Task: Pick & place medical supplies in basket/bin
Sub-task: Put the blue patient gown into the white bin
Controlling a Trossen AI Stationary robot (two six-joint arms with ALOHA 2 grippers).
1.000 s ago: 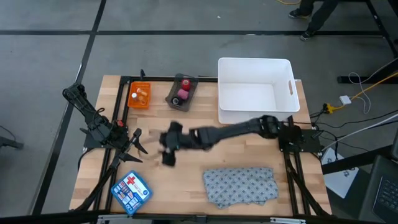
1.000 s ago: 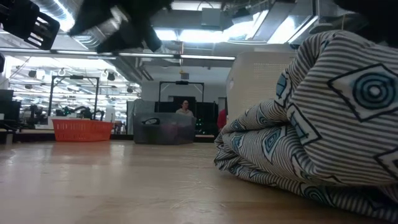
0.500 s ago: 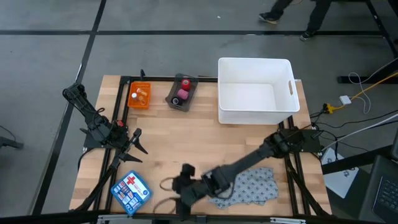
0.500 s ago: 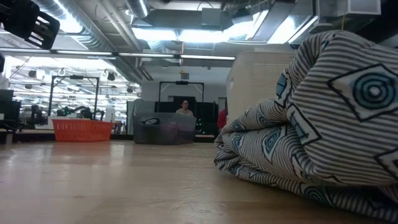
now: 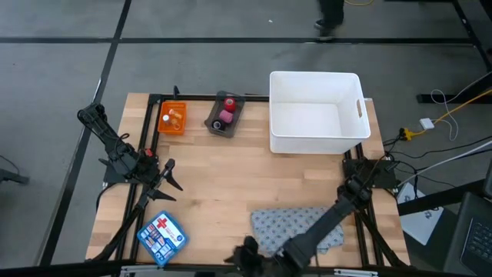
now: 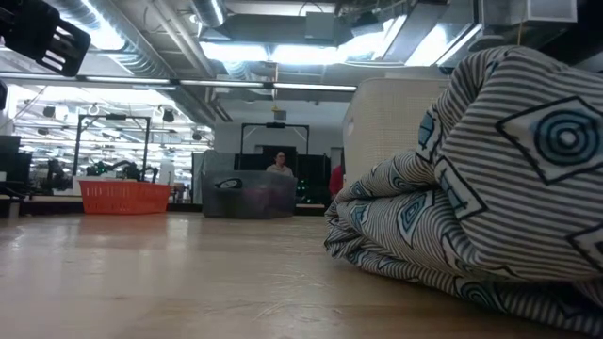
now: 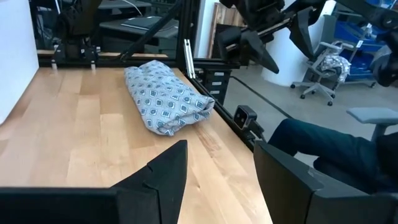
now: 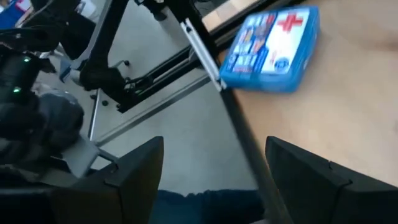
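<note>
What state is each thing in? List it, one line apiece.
white bin: empty, upright.
grey patterned cloth: folded, lying on the table, partly under the right arm.
blue first-aid box: closed, flat.
orange tray: holds vials.
dark tray: holds pink and red rolls.
left gripper: open, empty.
right gripper: open, empty, past the table edge.

A grey concrete floor (image 5: 192, 69) crossed by dark seams surrounds the wooden table (image 5: 231, 185); beyond it, ceiling strip lights (image 6: 273, 52) and an office chair (image 7: 326, 65)
</note>
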